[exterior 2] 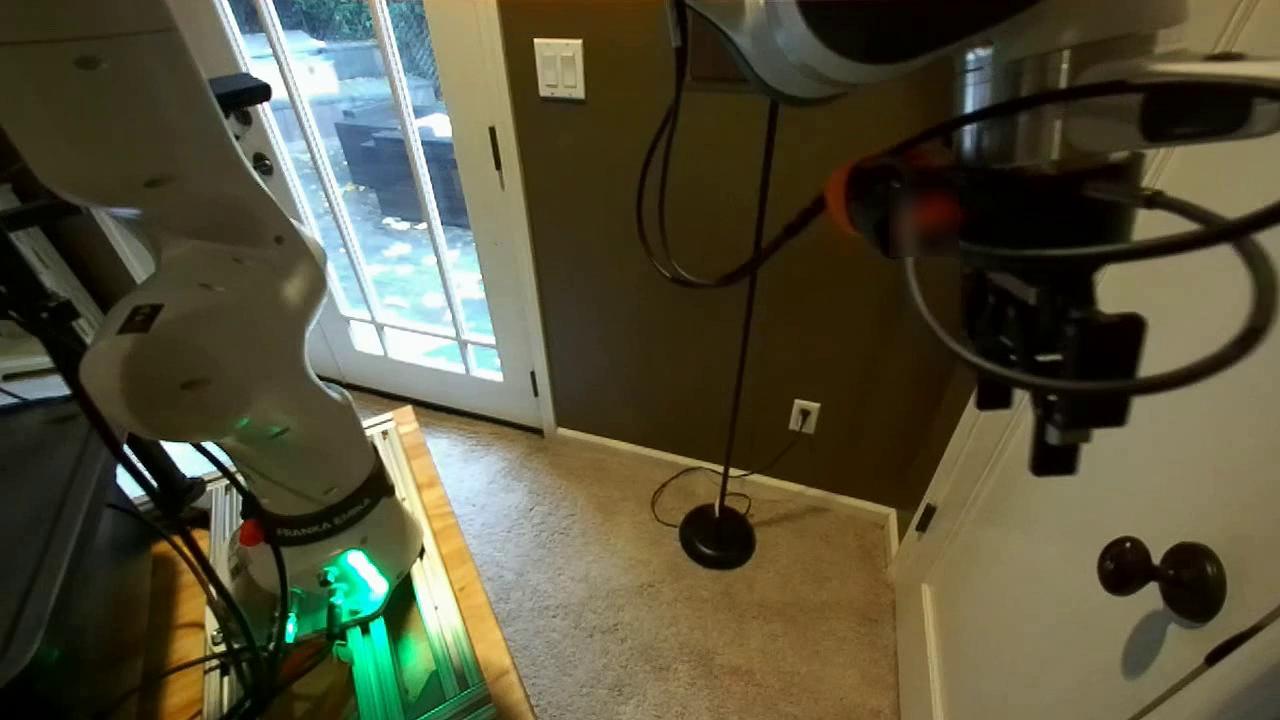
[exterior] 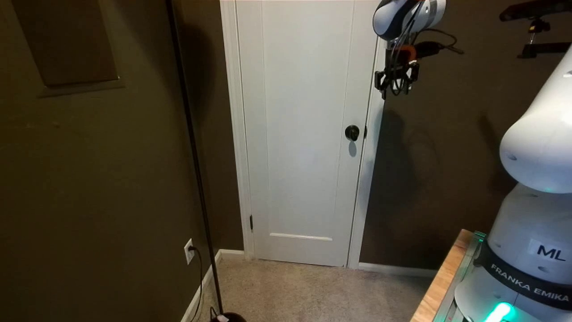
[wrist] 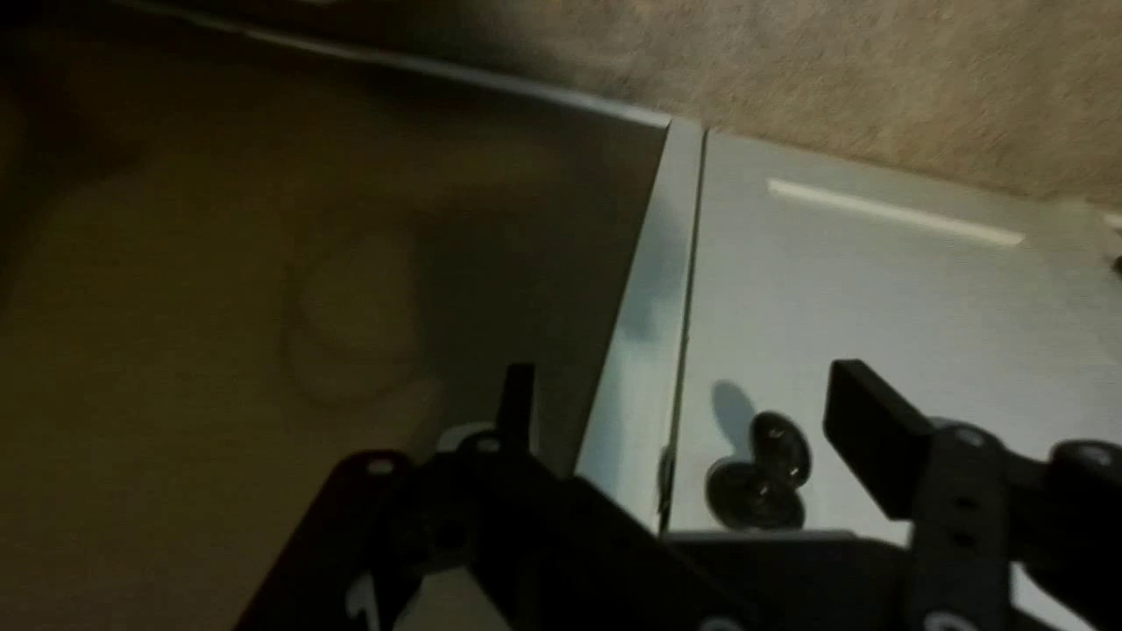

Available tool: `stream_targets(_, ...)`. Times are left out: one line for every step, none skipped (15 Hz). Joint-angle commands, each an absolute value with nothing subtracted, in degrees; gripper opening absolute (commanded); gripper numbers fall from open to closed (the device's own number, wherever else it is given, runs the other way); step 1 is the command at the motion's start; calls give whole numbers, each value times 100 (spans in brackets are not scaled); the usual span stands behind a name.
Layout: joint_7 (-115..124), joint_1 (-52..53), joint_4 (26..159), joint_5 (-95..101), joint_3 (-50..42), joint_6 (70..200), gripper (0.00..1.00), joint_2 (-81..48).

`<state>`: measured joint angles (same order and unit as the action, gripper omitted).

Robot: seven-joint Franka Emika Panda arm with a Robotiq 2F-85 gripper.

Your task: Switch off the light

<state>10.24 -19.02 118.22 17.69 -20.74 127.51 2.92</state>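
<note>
The gripper (exterior 2: 1025, 428), jaws parted and empty, is hovering well right of the wall switch (exterior 2: 559, 69) — pressing squarely, jaws together, is probably going to work best.

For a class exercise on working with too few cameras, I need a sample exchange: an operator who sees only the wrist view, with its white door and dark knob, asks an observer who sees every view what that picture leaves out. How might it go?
Operator: My wrist view has the open gripper, a white door and a dark knob. What for my task is outside it?
Observer: In an exterior view, a white double wall switch is on a brown wall, beside a glass-paned door.
Operator: Does anything tall stand along that wall?
Observer: Yes, a thin black pole rising from a round base; its top is not shown.
</note>
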Motion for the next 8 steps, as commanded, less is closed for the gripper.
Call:
stream_targets(438, -1790, 12377, 993, -1898, 11844, 100, 1083)
stream_targets(315, -1755, 12407, 784, -1866, 11540, 100, 1191)
stream_targets(176, -1723, 12455, 554, -1850, 11302, 100, 1302)
stream_targets(493, -1805, 12176, 938, -1831, 11619, 100, 895)
stream_targets(399, -1777, 12229, 799, -1810, 11446, 100, 1007)
stream_targets(361, -1761, 12276, 746, -1801, 11376, 100, 1089)
stream_targets(345, -1755, 12303, 726, -1800, 11362, 100, 1132)
stream_targets(332, -1755, 12318, 720, -1801, 11361, 100, 1147)
